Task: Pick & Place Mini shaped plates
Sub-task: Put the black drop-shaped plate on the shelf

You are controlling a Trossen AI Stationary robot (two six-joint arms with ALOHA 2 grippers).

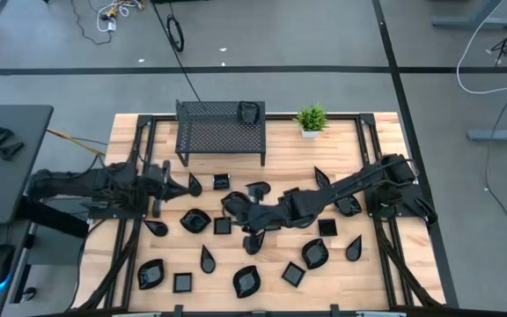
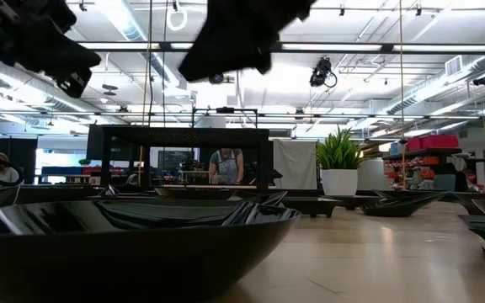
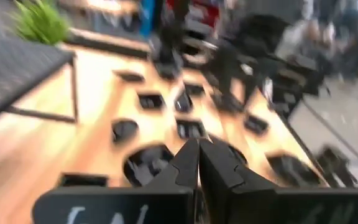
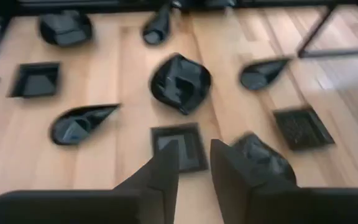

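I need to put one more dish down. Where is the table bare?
Bare wood lies between the mesh rack and potted plant, running toward the right rail. Another strip lies left of the rack. The middle and front, among the mini plates, are crowded; the right gripper hovers there.

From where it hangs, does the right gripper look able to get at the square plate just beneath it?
Probably yes. The right gripper, fingers apart and empty, hangs right over the square plate; bare wood surrounds the plate, though a wavy-rim plate sits close beside it.

Light wooden table (image 1: 377,273), scattered mini shaped plates (image 1: 246,281), black mesh rack (image 1: 221,132), small potted plant (image 1: 311,119)
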